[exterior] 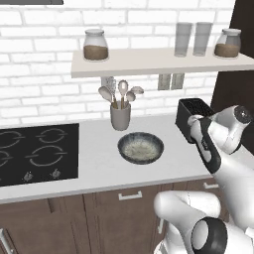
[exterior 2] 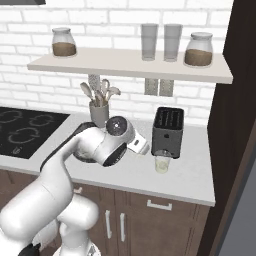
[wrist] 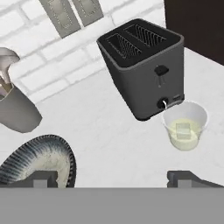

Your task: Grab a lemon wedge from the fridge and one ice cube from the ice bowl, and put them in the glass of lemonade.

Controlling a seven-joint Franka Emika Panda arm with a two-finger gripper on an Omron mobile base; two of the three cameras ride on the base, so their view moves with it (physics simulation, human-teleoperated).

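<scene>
The glass of lemonade (wrist: 183,124) (exterior 2: 161,164) stands on the white counter right in front of the black toaster (wrist: 142,65). A pale cube-like piece (wrist: 183,130) lies in its yellow liquid. The ice bowl (exterior: 159,147) (wrist: 66,154), dark grey-blue with a whitish speckled inside, sits mid-counter. My gripper (wrist: 116,179) hovers over the counter between bowl and glass, open, with nothing between its fingertips (wrist: 43,178). The lemon wedge is out of view. A flat grey strip (exterior 2: 243,200) at the lower right edge may be the fridge; I cannot tell.
A grey utensil cup (exterior: 120,115) with spoons stands behind the bowl by the brick wall. The black cooktop (exterior: 37,151) lies to the left. A shelf (exterior 2: 130,66) above carries two jars and two tall clear glasses. A dark tall panel (exterior 2: 235,110) bounds the counter's right end.
</scene>
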